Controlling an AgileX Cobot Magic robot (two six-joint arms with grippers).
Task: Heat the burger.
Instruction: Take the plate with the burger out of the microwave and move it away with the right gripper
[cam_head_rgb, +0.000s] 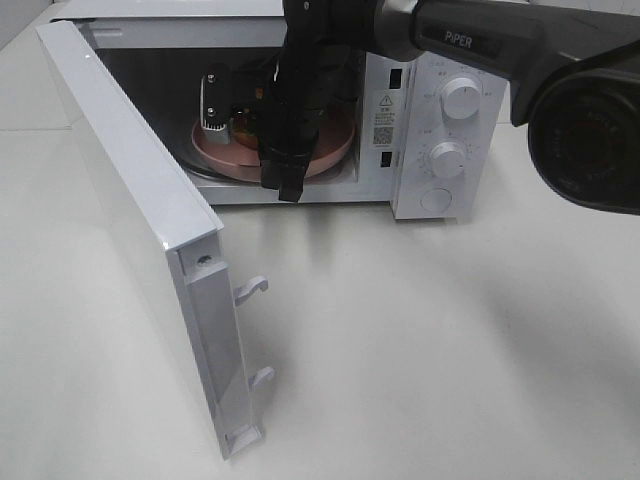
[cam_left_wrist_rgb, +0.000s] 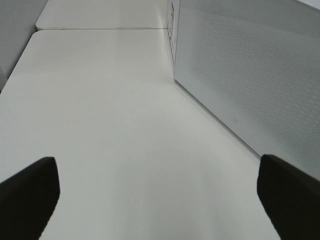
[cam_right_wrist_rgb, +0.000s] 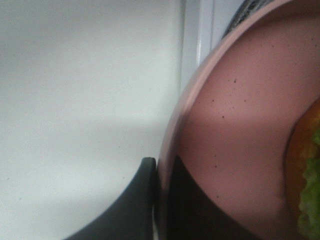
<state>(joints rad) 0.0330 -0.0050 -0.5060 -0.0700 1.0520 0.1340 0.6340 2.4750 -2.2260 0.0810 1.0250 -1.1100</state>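
white microwave oven (cam_head_rgb: 430, 130) on a pale table (cam_head_rgb: 420, 340), its door (cam_head_rgb: 140, 230) swung wide toward the left of the high view, two latch hooks (cam_head_rgb: 252, 288) projecting from the door's free edge. the control panel carries two round knobs (cam_head_rgb: 460, 98) one above the other and a round button (cam_head_rgb: 436, 199) below them. inside the cavity a round pink plate (cam_head_rgb: 335, 150) lies on the floor of the oven; the right arm (cam_head_rgb: 300, 90), labelled piper, reaches in from above and hides most of the plate's centre. in the right wrist view the right gripper (cam_right_wrist_rgb: 159, 200) has its two dark fingers (cam_right_wrist_rgb: 135, 205) brought together on the rim of the pink plate (cam_right_wrist_rgb: 235, 140), one finger outside the rim and one on the plate's inner surface. the burger (cam_right_wrist_rgb: 306, 180) sits on that plate inside the microwave; only an edge of it shows, orange-brown bun with green filling, the rest cut off by the frame. the left gripper (cam_left_wrist_rgb: 155, 195) hangs over the bare table (cam_left_wrist_rgb: 125, 125) beside the oven's perforated side wall (cam_left_wrist_rgb: 250, 75), its fingers (cam_left_wrist_rgb: 30, 192) spread wide apart with nothing between them.
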